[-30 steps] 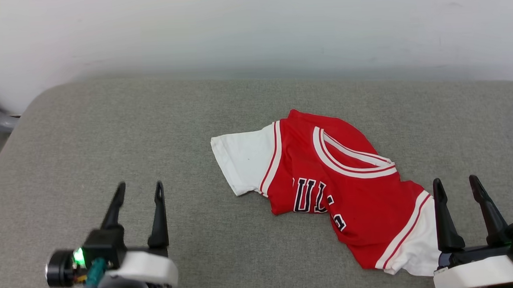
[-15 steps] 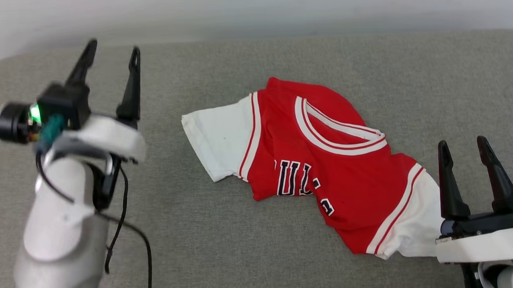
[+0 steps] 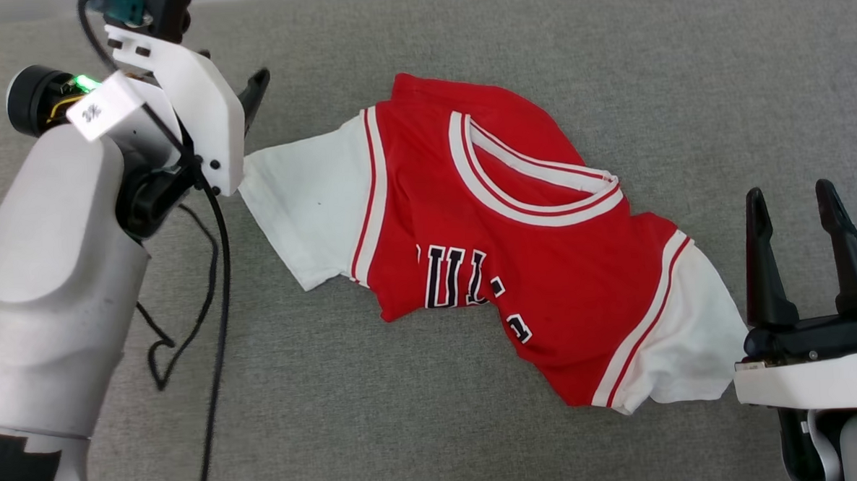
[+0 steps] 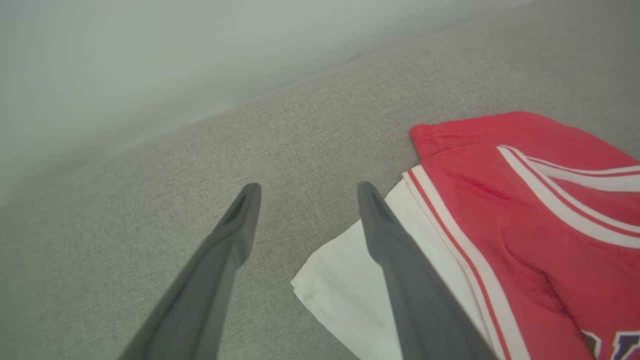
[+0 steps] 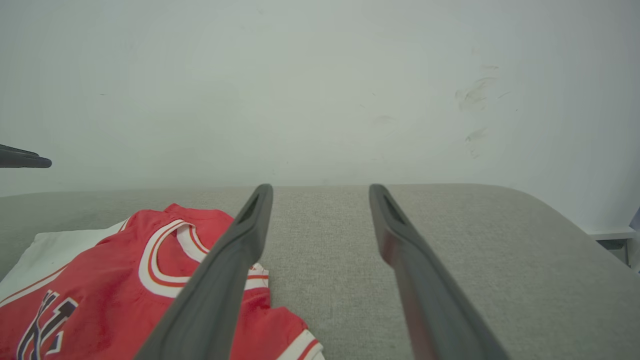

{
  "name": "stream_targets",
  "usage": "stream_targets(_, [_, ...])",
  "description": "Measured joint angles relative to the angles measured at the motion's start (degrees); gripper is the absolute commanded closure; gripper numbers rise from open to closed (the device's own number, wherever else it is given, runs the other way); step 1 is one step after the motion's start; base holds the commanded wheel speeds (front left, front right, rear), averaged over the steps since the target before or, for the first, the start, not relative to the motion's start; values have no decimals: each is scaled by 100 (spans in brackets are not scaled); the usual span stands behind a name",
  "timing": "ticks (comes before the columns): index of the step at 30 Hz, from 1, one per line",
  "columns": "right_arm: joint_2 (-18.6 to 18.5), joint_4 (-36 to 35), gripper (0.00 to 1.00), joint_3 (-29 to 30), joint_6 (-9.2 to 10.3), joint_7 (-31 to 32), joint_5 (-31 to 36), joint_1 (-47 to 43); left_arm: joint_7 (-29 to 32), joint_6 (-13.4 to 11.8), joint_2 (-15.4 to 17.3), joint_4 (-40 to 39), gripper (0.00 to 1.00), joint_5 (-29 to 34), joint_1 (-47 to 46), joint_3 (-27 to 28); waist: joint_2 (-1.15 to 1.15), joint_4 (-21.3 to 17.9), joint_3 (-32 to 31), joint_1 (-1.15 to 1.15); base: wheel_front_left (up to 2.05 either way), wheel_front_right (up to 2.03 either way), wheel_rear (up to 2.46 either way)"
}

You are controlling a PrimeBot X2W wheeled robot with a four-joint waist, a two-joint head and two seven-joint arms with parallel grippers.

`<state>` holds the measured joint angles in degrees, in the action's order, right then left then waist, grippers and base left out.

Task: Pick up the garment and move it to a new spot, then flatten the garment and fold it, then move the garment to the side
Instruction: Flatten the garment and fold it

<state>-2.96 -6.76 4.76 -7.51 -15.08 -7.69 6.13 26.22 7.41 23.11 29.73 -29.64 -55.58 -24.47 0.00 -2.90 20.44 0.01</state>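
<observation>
Surface: Grey cloth bench [image 3: 609, 59] is set against a pale wall [image 5: 320, 75].
Shirt: the red jersey T-shirt [image 3: 502, 266] is lying crumpled near the middle of the bench. The striped collar [image 3: 535, 192] is facing up, and the black-and-white letters [image 3: 459, 286] are partly hidden by a fold.
Left pincer [image 4: 306, 187]: released, with nothing held. It is placed at the edge of the left white sleeve [image 3: 304, 202], with one finger over the white cloth and the other over bare bench.
Right pincer [image 3: 790, 190]: released, with nothing held. It is placed just beside the right white sleeve [image 3: 686, 345]; a touch cannot be made out.
Step in hand: the pick-up looks not yet begun. The sleeves seem to be the spots picked for grabbing.
How it is done well: each sleeve edge should be taken low, between the fingers, so both layers are caught. Both sides should be lifted together, so the shirt hangs even.
Care needed: the bench cloth could be pinched by mistake, and the black cable [image 3: 213, 279] should be kept off the shirt.
</observation>
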Motion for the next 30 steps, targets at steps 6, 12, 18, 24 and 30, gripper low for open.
stream_targets(6, [0, -34, 0, -21, 0, 0, -26, 136, 1112, 0, 353, 408, 0, -593, -328, -679, 0, -132, 259, 0, 0, 0, 0])
stream_targets(12, [1, -48, 0, -23, 0, 0, -55, 219, 1768, 0, 547, 835, 0, -1003, -393, -1137, 0, -268, 446, 0, 0, 0, 0])
stream_targets(18, [1, -42, 0, -16, 0, 0, -86, 302, 2042, -9, 749, 853, 76, -1515, -406, -1513, 0, -336, 550, -2, 0, 0, 0])
stream_targets(24, [1, -23, 0, 47, 0, 0, -30, 294, 1548, -1, 742, 823, 100, -1736, -249, -1699, 0, -281, 382, -1, 0, 0, 0])
stream_targets(30, [1, 21, 0, 242, 0, 0, 185, 166, 508, -1, 889, 688, 100, -1699, -3, -1770, 0, -162, 16, -2, 0, 0, 0])
